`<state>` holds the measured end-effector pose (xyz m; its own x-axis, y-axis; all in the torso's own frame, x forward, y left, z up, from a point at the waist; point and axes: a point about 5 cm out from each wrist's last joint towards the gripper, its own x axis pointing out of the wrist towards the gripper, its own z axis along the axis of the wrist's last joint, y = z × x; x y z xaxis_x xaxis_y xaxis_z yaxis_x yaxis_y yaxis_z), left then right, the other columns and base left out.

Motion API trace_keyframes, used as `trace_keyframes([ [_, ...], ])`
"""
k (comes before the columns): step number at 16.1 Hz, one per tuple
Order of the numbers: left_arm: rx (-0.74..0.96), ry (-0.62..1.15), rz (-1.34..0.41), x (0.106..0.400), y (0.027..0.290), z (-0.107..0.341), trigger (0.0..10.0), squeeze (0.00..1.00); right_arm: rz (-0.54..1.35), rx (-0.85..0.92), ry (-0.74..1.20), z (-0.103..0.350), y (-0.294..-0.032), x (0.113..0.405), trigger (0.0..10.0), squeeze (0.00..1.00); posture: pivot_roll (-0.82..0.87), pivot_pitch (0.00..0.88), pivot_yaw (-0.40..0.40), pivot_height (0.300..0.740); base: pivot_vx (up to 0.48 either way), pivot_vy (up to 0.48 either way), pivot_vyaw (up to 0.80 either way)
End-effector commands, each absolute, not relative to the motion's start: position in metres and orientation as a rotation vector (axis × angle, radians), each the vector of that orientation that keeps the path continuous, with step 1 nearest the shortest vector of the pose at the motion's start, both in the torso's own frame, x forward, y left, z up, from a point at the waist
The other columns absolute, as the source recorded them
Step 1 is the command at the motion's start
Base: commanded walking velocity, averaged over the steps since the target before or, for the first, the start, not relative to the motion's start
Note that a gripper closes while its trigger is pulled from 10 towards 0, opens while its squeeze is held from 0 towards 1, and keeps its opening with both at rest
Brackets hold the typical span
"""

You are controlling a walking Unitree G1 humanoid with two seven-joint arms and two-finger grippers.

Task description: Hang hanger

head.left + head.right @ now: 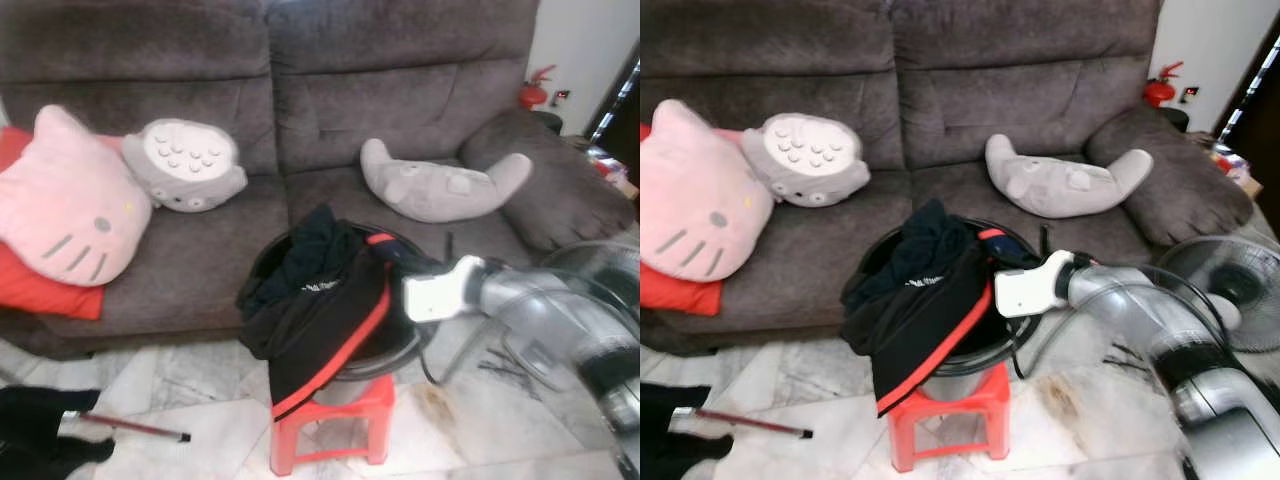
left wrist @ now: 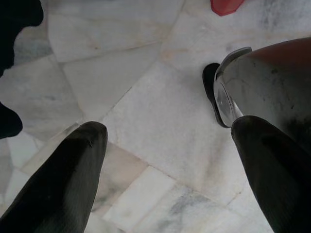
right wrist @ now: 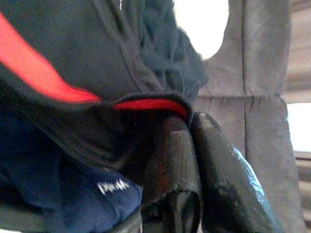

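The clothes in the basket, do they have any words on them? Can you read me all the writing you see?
White print on the black garment with red trim: too blurred to read.
White logo on the dark blue cloth by the right pincer: looks like "World", but it's fuzzy, so I'm not sure.
Sign on the wall by the red fire extinguisher: too small to read.

Grey sofa [image 1: 400,90]; pink cat cushion [image 1: 65,200]; red stool [image 1: 330,425]; fan [image 1: 1230,285]; fire extinguisher [image 1: 533,92].
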<state>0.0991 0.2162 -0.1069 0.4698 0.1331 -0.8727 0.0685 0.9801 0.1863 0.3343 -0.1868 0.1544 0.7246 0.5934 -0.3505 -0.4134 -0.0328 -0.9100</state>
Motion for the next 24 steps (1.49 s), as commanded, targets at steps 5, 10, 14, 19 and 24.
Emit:
trace_keyframes([
  [5,0.207,1.127,0.000,0.089,0.209,-0.111,10.0,0.00,0.953,-1.231,-0.104,0.159,-0.175,0.299,0.0,0.00,-0.14,0.058,0.012,0.740,0.000,0.000,0.00],
  [10,0.203,1.127,0.001,0.090,0.209,-0.111,10.0,0.00,0.966,-1.360,0.083,0.170,-0.201,0.285,0.0,0.00,-0.15,0.057,0.012,0.740,0.000,0.000,0.00],
  [14,0.206,1.129,-0.003,0.090,0.210,-0.111,10.0,0.00,0.748,-1.424,0.169,0.204,-0.243,0.285,0.0,0.00,-0.17,0.055,0.017,0.740,0.000,0.000,0.00],
  [19,0.213,1.130,-0.009,0.090,0.210,-0.111,10.0,0.00,0.969,-1.258,0.374,0.161,-0.228,0.247,0.0,0.00,-0.17,0.053,0.017,0.740,0.000,0.000,0.00],
  [24,0.217,1.131,-0.008,0.089,0.210,-0.111,10.0,0.00,0.967,-1.266,0.477,0.138,-0.234,0.246,10.0,0.00,-0.16,0.046,0.017,0.740,0.000,0.000,0.00],
])
